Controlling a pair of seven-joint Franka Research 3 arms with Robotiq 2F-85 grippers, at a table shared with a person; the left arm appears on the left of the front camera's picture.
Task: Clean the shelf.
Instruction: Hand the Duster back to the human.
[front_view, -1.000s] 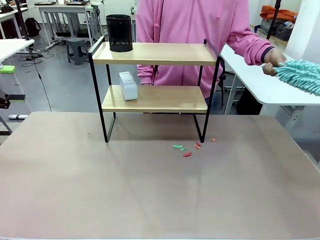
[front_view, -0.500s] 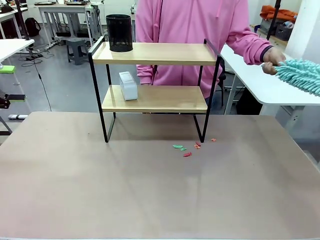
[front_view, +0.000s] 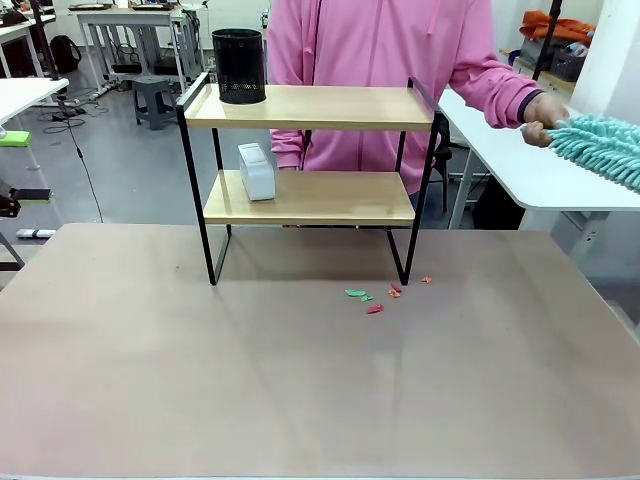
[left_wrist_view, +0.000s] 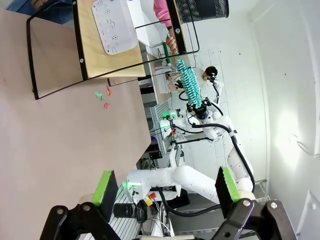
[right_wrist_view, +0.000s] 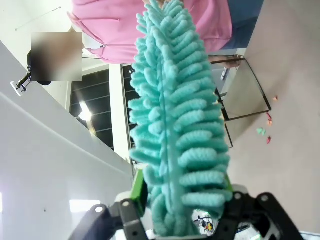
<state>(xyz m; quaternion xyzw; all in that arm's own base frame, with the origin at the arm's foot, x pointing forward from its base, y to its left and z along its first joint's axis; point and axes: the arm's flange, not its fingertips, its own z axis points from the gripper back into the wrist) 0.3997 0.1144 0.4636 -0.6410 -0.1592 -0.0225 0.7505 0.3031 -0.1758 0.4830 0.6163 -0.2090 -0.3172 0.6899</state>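
While the table (front_view: 300, 380) takes up most of the front view, the shelf (front_view: 310, 108) is the thing to go by: it stands toward the table's far edge, a bit left of the middle, all four legs down. A person in a pink top (front_view: 380, 50) stands right behind the shelf, one hand (front_view: 540, 118) stretched out well to the shelf's right, gripping the near end of a fluffy teal duster (front_view: 605, 150). On the shelf's top board, at its left end, sits a black mesh cup (front_view: 239, 65); on the lower board, also toward the left, there's a small white box (front_view: 256, 171) standing upright. Just in front of the shelf's right front leg, a few little red and green scraps (front_view: 375, 298) are scattered on the table. The left gripper (left_wrist_view: 165, 187) hangs well back from the shelf with its green pads (left_wrist_view: 105, 187) spread wide apart and nothing between them. In the right wrist view the right gripper (right_wrist_view: 182, 200) has the duster running straight up between its fingers; the pads sit on either side of the fluff, but I honestly can't tell if they're pressing on it or standing loose around it.
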